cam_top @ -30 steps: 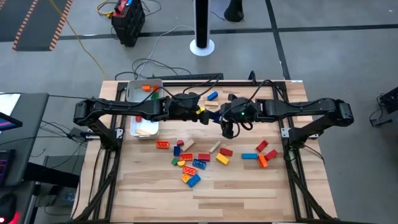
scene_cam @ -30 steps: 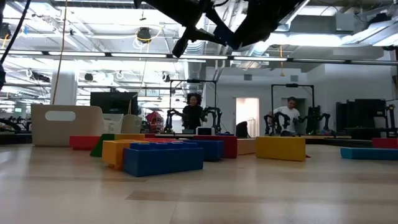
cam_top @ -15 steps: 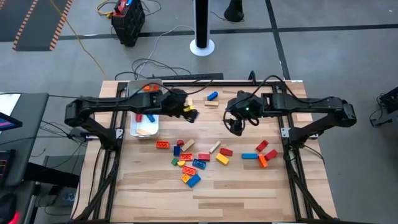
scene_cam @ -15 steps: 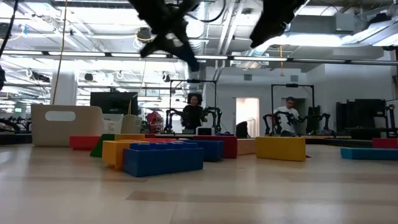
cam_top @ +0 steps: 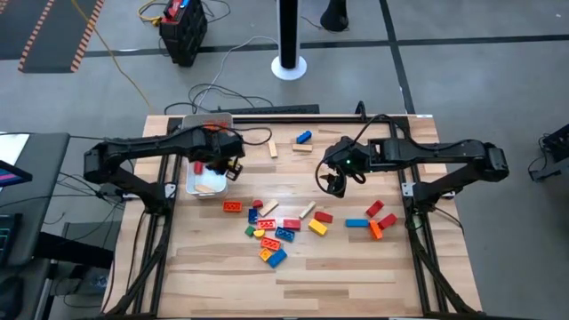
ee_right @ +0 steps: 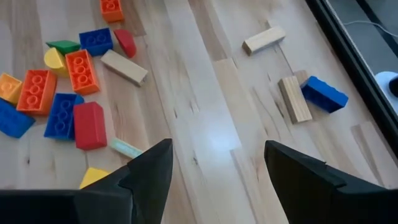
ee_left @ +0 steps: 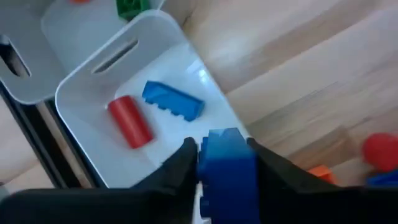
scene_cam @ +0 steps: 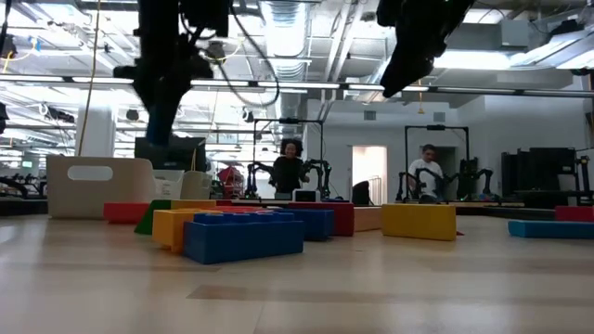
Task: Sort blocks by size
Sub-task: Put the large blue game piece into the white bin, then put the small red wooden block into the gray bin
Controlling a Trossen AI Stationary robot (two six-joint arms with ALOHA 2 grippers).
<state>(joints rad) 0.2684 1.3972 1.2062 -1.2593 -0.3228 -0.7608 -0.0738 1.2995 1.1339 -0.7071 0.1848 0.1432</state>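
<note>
though hidden overhead, left hand's (ee_left: 225,180) blue block (ee_left: 229,168)

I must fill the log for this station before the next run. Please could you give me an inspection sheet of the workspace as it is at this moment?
Surface: wooden table, bare at the front.
Job's things: loose blocks clustered mid-table, a smaller group to the right, a blue block near the back edge; a red piece and a blue bar in the white tray.
Clutter: nothing seen.
Grippers: left gripper shut on a blue brick over the tray's edge; right gripper open, empty, above mid-table.
Cables: loose wires behind the table.
Surroundings: two people far behind.
</note>
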